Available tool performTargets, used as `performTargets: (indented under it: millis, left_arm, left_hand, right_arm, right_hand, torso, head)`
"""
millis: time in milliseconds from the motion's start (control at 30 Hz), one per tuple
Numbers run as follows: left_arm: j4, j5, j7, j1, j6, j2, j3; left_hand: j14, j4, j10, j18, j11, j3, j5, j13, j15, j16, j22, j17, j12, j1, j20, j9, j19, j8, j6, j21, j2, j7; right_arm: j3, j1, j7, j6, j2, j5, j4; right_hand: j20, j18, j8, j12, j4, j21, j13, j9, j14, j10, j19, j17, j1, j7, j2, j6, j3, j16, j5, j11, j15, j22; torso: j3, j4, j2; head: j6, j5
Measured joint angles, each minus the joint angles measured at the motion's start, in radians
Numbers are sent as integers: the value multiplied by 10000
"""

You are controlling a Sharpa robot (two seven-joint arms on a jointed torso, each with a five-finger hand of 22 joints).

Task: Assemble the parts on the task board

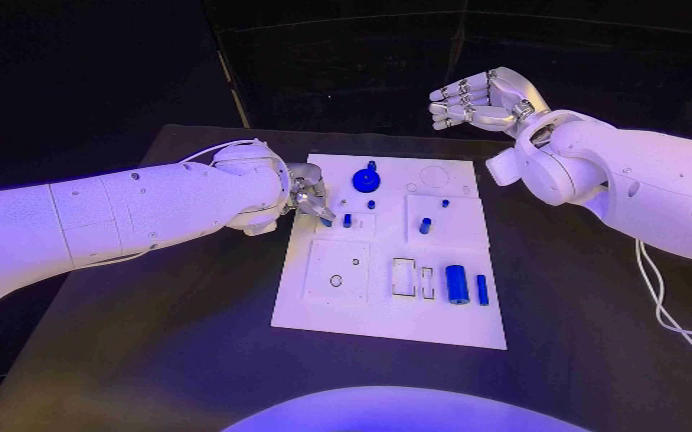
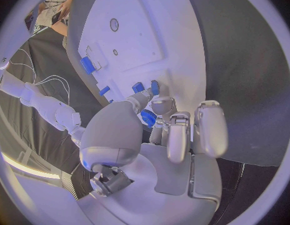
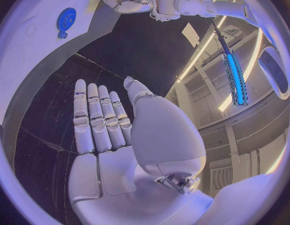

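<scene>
Table (image 1: 173, 352): black, matte, in a dark room; violet-blue light falls over all.

Task board (image 1: 433, 322): white rectangular plate lying flat at the table's middle, long axis running near to far, with shallow recesses and raised blocks on its face.

Gear (image 1: 366, 181): blue toothed disc lying flat at the board's far middle, a short stub projecting from its far edge.

Cylinder (image 1: 457, 284): the largest blue part, lying on its side at the board's near right, long axis near to far. Bar (image 1: 482, 289): slim blue piece just right of the cylinder, parallel to it, apart from it.

Pegs: small blue upright pieces in the board's middle band, one (image 1: 426, 224) on a raised block right of centre, one (image 1: 348, 219) left of centre close to the left hand's fingertips, others smaller and hard to tell.

Left hand (image 1: 306, 197): at the board's far left edge, palm down, fingers curled toward the board surface; fingertips (image 2: 162, 105) sit among the small blue pegs. It pinches a peg.

Right hand (image 1: 483, 100): raised beyond the board's far right corner, well apart from every part, holding nothing; its fingers (image 3: 98, 117) lie straight and side by side, thumb set apart.
</scene>
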Motion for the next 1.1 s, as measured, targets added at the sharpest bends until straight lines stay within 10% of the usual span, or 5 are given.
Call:
performTargets:
  millis: [333,1100]
  left_arm:
    - [-62,67,3,-7,-25,33,-8]
    - [-204,216,3,-42,-48,114,-34]
  left_hand:
    - [37,-416,100,0,-71,526,0,111,-37,0,83,0,41,-686,-44,42,44,132,220,40,-306,-109]
    - [0,512,168,0,-142,-1323,0,220,-74,0,192,0,181,-1364,-79,73,79,192,424,80,-383,-177]
  right_arm:
    - [0,-2,-4,40,1,0,0]
    - [0,-2,-11,75,-3,0,3]
  right_hand:
    - [0,0,0,0,0,0,0,0,0,0,0,1,0,0,0,0,0,0,0,0,0,0]
    - [0,1,0,0,0,0,0,0,0,0,0,2,0,0,0,0,0,0,0,0,0,0]
  torso:
    - [0,1,1]
    - [0,-5,8]
  head:
    - [8,7]
    - [-25,-13]
